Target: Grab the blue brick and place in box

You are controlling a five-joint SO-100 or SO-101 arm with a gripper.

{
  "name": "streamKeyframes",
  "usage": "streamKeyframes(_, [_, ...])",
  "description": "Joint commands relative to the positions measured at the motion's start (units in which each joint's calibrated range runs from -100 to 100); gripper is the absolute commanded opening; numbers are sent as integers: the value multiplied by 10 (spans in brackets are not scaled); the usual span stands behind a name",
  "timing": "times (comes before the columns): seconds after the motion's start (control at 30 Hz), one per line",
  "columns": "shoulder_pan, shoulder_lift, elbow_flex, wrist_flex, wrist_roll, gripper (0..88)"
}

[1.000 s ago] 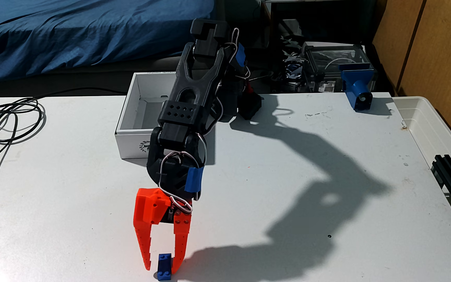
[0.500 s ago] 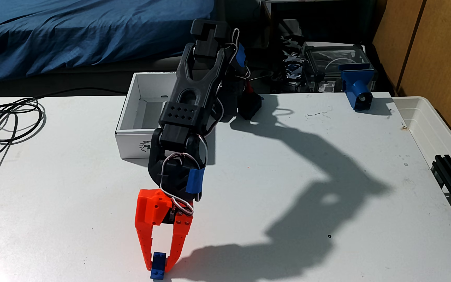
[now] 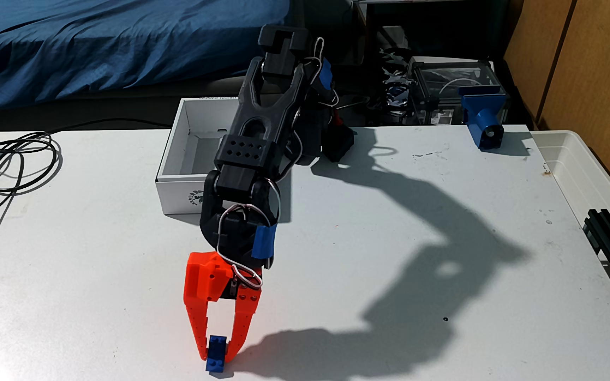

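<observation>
Fingers: the orange gripper (image 3: 216,356) points down at the near edge of the white surface (image 3: 369,238), its two fingers (image 3: 196,329) drawn narrow and pressed on either flank of the blue brick (image 3: 216,353).
Blue brick: pinched between the fingertips, standing on end with its studded face toward the camera; its lower end hangs below the tips, at or just above the surface, and contact cannot be told.
Change from a second ago: the fingers were spread with a gap on the left side of the brick; they have since closed onto it.
Change from half a second ago: the grip looks the same, while the brick and fingertips sit slightly higher in the fixed view and the shadow under the brick is a little more apart from it.
Arm: the black arm (image 3: 252,146), with blue tape (image 3: 264,241) at the wrist, reaches forward from the back edge, right of the box; its pose has barely shifted.
Box: the white cardboard box (image 3: 179,161) sits open at the back left of the surface, partly hidden by the arm, emblem on its near wall, well apart from the brick.
Other things: a coil of black cable (image 3: 17,161) lies at the left; a blue camera mount (image 3: 483,121) stands at the far right corner; both unmoved.
</observation>
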Motion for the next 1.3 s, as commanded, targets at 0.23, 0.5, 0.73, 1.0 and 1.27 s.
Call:
streamKeyframes(0.23, [-6, -98, 0, 138, -34, 7])
streamKeyframes(0.5, [1, -182, 0, 281, -39, 7])
streamKeyframes(0.73, [37, -254, 0, 400, -45, 7])
streamKeyframes(1.0, [104, -333, 0, 503, -41, 8])
streamKeyframes(1.27, [178, -383, 6, 587, -38, 8])
